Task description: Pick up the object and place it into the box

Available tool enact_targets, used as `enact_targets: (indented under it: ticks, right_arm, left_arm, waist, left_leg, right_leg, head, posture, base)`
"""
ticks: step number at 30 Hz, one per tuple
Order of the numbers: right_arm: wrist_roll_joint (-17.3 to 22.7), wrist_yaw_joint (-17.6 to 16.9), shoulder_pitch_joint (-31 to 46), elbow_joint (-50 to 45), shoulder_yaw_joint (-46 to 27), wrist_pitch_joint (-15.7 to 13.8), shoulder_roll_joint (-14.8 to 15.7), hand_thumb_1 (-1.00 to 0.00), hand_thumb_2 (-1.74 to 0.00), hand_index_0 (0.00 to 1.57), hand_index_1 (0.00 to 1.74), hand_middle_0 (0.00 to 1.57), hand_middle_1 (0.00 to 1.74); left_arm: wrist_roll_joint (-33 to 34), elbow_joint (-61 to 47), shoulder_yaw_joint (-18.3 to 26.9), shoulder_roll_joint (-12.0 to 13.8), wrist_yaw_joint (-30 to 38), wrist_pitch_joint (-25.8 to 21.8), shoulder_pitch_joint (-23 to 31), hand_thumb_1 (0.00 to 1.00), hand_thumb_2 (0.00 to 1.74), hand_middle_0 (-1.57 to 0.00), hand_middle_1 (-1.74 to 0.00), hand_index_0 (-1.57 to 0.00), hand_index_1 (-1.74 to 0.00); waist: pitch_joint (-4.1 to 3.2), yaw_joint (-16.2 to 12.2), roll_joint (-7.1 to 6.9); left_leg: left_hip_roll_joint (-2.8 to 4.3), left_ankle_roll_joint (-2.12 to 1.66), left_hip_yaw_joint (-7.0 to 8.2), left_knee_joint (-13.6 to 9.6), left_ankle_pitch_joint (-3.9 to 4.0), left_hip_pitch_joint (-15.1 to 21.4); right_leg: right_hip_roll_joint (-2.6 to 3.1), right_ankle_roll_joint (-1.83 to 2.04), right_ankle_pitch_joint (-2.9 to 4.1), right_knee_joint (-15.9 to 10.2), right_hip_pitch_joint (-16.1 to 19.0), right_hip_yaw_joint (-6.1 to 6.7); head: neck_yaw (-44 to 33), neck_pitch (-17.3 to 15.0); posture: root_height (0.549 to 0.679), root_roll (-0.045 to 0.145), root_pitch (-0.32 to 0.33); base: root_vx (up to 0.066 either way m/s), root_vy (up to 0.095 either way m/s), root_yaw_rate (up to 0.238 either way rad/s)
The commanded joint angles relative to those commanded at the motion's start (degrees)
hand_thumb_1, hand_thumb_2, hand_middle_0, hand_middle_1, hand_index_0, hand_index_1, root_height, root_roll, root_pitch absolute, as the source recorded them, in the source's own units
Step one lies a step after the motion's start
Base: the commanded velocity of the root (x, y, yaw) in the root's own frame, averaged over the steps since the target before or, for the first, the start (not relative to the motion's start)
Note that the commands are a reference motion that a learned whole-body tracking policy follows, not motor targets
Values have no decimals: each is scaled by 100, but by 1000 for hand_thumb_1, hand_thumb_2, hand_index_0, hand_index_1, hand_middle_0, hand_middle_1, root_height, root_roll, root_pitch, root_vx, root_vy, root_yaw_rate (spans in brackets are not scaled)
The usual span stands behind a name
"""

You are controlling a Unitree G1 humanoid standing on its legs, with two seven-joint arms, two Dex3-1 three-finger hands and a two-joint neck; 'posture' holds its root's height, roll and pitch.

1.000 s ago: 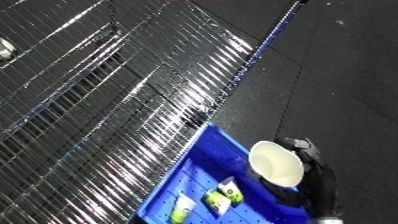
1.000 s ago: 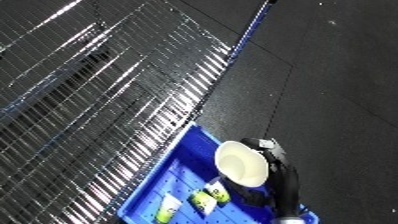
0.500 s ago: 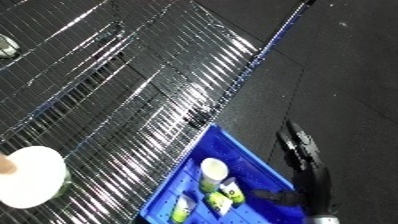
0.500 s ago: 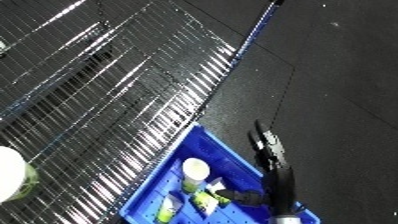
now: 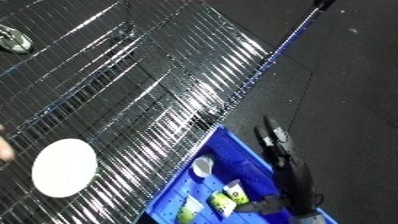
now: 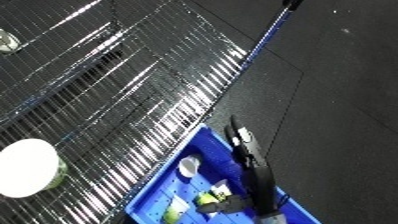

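White cup (image 5: 203,166) now lies inside blue bin (image 5: 233,150); right hand (image 5: 275,142) has lifted clear above it, fingers straight, holding nothing. New white-and-green cup (image 5: 64,167) on wire shelf (image 5: 133,90).

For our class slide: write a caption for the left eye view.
Robot hand open above the blue bin holding a white cup; white-and-green cup on the wire rack.

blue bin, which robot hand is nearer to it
Right. The right robot hand hangs over the blue bin at its right rim, fingers straight. The left robot hand shows in neither view.
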Motion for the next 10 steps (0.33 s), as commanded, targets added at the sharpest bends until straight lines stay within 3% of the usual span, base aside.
enact_targets:
  ticks: [10]
  right_arm:
    - [-86,585,-546,-309,398,413,100,0,0,0,0,0,0]
  left_arm:
    - [51,117,42,85,-32,180,-99,1000,1740,-1570,-1740,-1570,-1740]
  waist:
    - [0,369,-192]
  left_leg:
    - [-13,-8,-279,198,31,-121]
  right_leg:
    - [-63,-35,-93,226,91,-200]
  head:
    - [-985,-378]
  posture:
    - [634,84,54]
  base:
    - [29,-66,131]
